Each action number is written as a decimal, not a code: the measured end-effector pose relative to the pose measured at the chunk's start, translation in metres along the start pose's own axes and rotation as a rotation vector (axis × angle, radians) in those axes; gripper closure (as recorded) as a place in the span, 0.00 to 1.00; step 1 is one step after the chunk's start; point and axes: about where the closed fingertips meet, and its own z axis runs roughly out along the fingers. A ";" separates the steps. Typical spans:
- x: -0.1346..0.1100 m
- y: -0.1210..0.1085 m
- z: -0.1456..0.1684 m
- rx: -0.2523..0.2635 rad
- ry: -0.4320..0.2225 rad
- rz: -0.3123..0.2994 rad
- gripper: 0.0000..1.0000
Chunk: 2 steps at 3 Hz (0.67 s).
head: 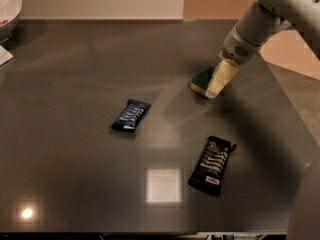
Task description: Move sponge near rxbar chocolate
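Note:
The sponge (202, 80), dark green on top with pale yellow foam below, lies on the dark table toward the back right. My gripper (216, 86) comes down from the upper right and sits right over the sponge's right half, covering part of it. The rxbar chocolate (212, 165), a black wrapper with white lettering, lies flat toward the front right, well below the sponge.
A smaller blue-wrapped bar (131, 115) lies left of centre. A white bowl (9, 9) stands at the back left corner, with a white card edge (4, 56) below it. The table's right edge (287, 104) runs diagonally past my arm.

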 end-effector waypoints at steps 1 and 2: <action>0.000 -0.011 0.013 -0.002 0.007 0.020 0.00; 0.000 -0.017 0.023 0.006 0.021 0.039 0.00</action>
